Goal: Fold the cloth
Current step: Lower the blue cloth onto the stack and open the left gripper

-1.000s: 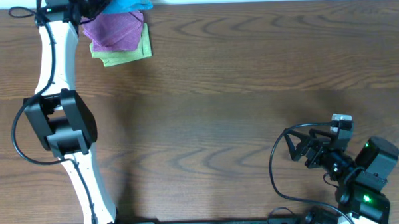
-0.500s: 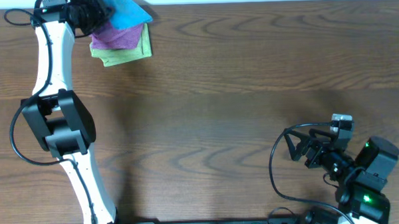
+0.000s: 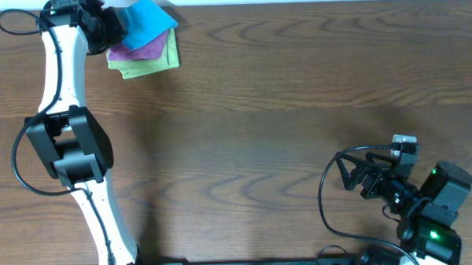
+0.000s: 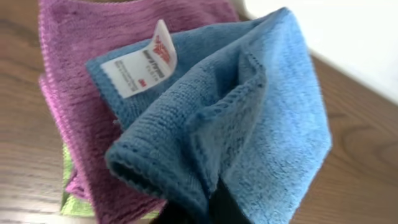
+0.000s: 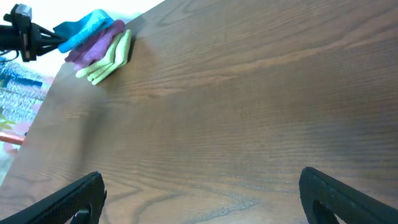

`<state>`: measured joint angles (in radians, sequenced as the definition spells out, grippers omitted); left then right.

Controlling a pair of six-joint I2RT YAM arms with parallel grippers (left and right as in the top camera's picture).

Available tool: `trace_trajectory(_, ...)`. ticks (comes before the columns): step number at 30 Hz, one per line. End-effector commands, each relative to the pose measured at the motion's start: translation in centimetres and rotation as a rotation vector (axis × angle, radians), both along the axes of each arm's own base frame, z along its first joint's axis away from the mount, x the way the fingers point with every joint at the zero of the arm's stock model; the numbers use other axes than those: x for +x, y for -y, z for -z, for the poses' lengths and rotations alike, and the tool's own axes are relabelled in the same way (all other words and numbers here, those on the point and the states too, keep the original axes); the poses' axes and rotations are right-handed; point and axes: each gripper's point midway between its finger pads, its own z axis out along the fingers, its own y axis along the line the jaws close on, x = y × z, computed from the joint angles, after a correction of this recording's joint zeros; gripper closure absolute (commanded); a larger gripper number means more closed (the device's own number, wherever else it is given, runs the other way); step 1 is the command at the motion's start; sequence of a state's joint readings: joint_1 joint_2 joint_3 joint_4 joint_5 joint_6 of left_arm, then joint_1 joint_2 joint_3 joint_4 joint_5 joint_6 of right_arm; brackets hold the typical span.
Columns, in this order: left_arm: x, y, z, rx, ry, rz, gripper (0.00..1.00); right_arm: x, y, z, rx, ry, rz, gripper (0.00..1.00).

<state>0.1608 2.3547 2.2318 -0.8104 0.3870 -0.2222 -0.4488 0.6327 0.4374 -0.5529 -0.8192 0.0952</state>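
Note:
The cloth (image 4: 261,124) is sky blue, folded over, with its white tag (image 4: 143,62) turned up. It lies on top of a purple cloth (image 4: 81,93) at the table's far left corner. My left gripper (image 4: 217,208) is at the left edge of the cloth, and one dark finger shows between its folds, still pinching it. From overhead, the cloth (image 3: 145,21) sits just right of the left gripper (image 3: 110,27). My right gripper (image 3: 371,179) rests at the near right, open and with nothing in it (image 5: 202,193).
Under the purple cloth (image 3: 138,48) lies a light green cloth (image 3: 151,63); the three form one stack. The table's far edge (image 3: 294,2) and a white wall run just behind it. Cables loop beside the right arm (image 3: 332,192).
The cloth has come down from the far edge and now lies spread over the purple cloth. My left gripper has shifted down and toward the near side. The right arm has not moved.

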Motion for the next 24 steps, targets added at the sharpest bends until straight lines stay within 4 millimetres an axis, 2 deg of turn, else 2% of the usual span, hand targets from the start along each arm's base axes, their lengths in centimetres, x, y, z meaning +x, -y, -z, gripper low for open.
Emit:
trace_trajectory(1,0.1,-1.3,-0.2,0.063,-0.001,-0.023,0.75,0.0,-0.1,-0.2,0.013,0.008,-0.003,0.01)
trace_trajectory(2,0.0,-1.4,-0.1,0.068,-0.008,-0.024,0.67,0.0,-0.1,-0.2,0.013,0.009,-0.003,0.01)
trace_trajectory(6,-0.5,-1.8,0.2,0.096,-0.027,-0.014,0.44,0.0,-0.1,-0.2,0.013,0.008,-0.003,0.01)
trace_trajectory(8,-0.7,-2.2,0.3,0.099,-0.035,-0.018,0.39,0.0,-0.1,-0.2,0.013,0.008,-0.003,0.01)
trace_trajectory(14,-1.2,-3.5,-0.6,0.099,-0.031,-0.042,0.33,0.0,-0.1,-0.2,0.013,0.008,-0.003,0.01)
trace_trajectory(19,-1.5,-4.9,-3.0,0.108,0.012,-0.069,0.31,0.0,-0.1,-0.2,0.013,0.008,-0.003,0.01)
trace_trajectory(24,-1.8,-5.3,-4.9,0.114,0.043,-0.079,0.30,0.0,-0.1,-0.2,0.013,0.008,-0.003,0.01)
